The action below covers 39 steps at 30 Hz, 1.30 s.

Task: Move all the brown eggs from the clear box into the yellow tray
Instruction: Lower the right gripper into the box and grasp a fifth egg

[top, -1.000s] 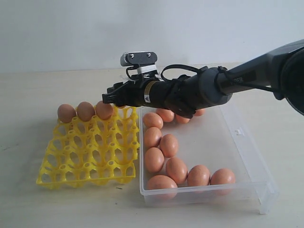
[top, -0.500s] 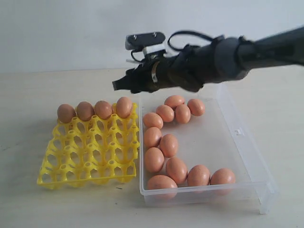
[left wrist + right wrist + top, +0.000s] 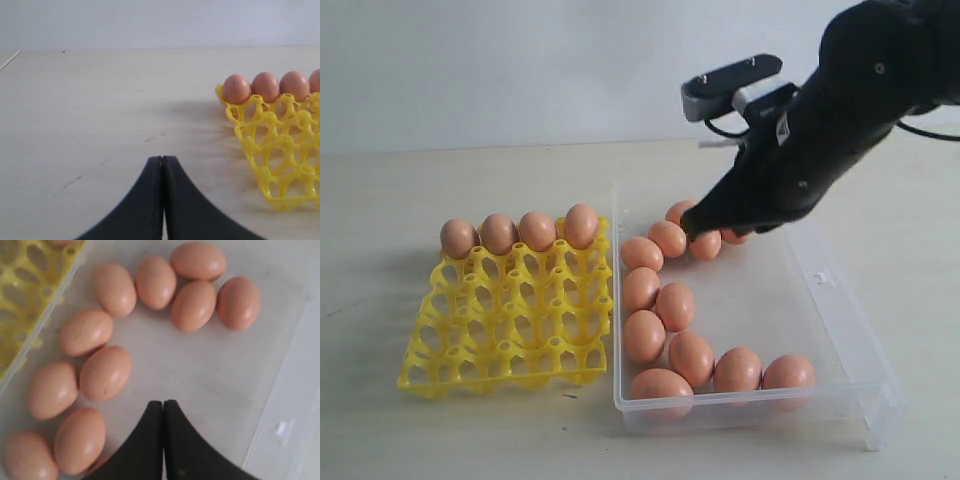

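The yellow tray (image 3: 505, 340) lies on the left and holds several brown eggs (image 3: 537, 230) in its back row. Right beside it, the clear box (image 3: 760, 300) has several more brown eggs (image 3: 675, 305) along its left side, back and front. My right gripper (image 3: 692, 228) hangs shut and empty over the back of the box, well above the eggs there. The right wrist view shows its tips (image 3: 163, 402) over the bare box floor (image 3: 215, 370) with eggs (image 3: 105, 372) around. My left gripper (image 3: 162, 158) is shut and empty above bare table, off to one side of the tray (image 3: 280, 150).
The box has a clasp tab (image 3: 823, 277) on its right wall. The black right arm (image 3: 840, 110) reaches in from the upper right over the box. A pale wall stands behind the table.
My right gripper left an egg in the tray's back row, rose, swung right over the clear box and is still high up there. Its jaws went from open to shut.
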Motion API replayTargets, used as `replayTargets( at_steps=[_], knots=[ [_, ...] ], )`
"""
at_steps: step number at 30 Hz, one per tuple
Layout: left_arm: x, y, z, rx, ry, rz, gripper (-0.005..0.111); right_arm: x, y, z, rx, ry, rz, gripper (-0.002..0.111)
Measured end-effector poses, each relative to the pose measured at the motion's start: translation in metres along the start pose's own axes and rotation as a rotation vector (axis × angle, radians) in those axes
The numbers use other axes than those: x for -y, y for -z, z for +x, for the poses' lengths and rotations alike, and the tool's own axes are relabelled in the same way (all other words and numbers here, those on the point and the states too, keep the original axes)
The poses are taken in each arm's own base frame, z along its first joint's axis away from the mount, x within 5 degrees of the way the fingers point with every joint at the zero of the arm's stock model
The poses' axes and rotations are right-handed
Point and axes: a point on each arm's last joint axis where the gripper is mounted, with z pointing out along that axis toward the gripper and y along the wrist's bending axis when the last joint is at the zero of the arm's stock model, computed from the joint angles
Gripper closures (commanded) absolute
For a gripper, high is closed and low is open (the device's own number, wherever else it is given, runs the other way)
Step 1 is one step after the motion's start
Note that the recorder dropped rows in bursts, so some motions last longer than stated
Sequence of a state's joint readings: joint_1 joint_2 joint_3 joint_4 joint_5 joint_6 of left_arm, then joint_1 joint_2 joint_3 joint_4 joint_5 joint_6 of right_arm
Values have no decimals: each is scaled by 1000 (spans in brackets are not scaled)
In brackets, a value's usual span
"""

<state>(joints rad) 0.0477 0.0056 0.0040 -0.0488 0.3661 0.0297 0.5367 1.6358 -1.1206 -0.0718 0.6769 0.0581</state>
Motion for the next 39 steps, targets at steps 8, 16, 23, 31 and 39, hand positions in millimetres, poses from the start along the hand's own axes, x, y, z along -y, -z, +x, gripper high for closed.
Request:
replayTargets(
  at_steps=[8,16,23,31,39],
  knots=[
    [0,0,0,0,0,0,107,-13,-28,40,17,-125,-131,73],
    [0,0,0,0,0,0,107,-12,-53,21,160,-166,-116,58],
    [0,0,0,0,0,0,107,-14,-92,11,90,-166,-113,58],
    [0,0,0,0,0,0,107,-15,-110,12,49,-176,-113,58],
    [0,0,0,0,0,0,107,-25,-122,20,-14,-185,-132,58]
  ],
)
